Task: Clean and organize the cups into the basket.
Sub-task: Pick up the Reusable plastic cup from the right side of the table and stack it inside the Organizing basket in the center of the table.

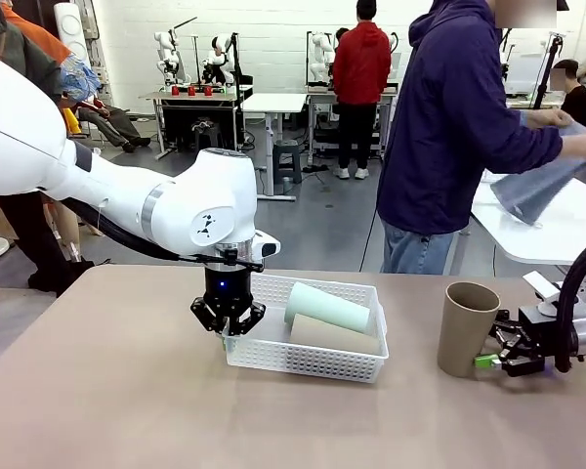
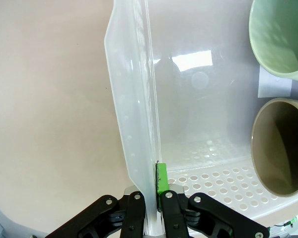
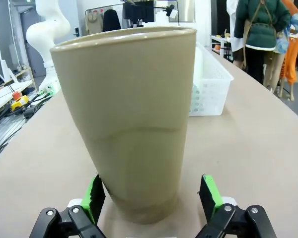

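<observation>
White-walled basket (image 1: 303,357): clamps its rim with left gripper (image 1: 229,332), likely to steady it; straddles upright cup (image 1: 466,327) with right gripper (image 1: 490,360) spread wide, ready to grasp.

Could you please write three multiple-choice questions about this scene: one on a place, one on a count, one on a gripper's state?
1. Where is the upright tan cup?
A. On the table, right of the basket, between the right gripper's open fingers
B. Inside the basket
C. In a person's hand

2. How many cups lie in the basket?
A. One
B. Two
C. Four

3. What is the left gripper doing?
A. Hovering open over the table
B. Holding a cup
C. Shut on the basket's side wall

Answers: 1 A, it stands on the table outside the basket; 2 B, a pale green cup and a second tan cup lie there; 3 C, its fingers pinch the wall.
</observation>
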{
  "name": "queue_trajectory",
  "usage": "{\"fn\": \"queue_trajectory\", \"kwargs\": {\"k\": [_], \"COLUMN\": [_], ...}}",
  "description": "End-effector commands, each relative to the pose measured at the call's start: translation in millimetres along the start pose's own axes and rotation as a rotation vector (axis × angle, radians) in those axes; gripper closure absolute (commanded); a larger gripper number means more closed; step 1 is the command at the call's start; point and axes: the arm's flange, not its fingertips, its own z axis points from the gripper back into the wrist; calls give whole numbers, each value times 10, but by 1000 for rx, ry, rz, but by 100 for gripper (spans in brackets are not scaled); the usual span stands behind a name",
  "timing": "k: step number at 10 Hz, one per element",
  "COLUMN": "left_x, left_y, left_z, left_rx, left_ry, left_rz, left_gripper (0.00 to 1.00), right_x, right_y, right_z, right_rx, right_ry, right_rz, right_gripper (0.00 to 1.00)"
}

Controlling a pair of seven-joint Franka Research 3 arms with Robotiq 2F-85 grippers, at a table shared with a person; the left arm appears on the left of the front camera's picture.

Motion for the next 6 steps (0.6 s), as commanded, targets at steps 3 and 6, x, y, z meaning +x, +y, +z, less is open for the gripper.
{"fn": "queue_trajectory", "kwargs": {"k": [3,6], "left_x": [-7,-7], "left_y": [-20,-20], "left_z": [4,4], "left_rx": [1,1], "left_ry": [1,1], "left_rz": [-2,-2], "left_gripper": [100,100], "right_x": [31,53], "right_y": [-93,-97], "right_z": [-258,-347], "right_rx": [17,49], "right_ry": [-45,-65], "right_rz": [52,65], "right_gripper": [0,0]}}
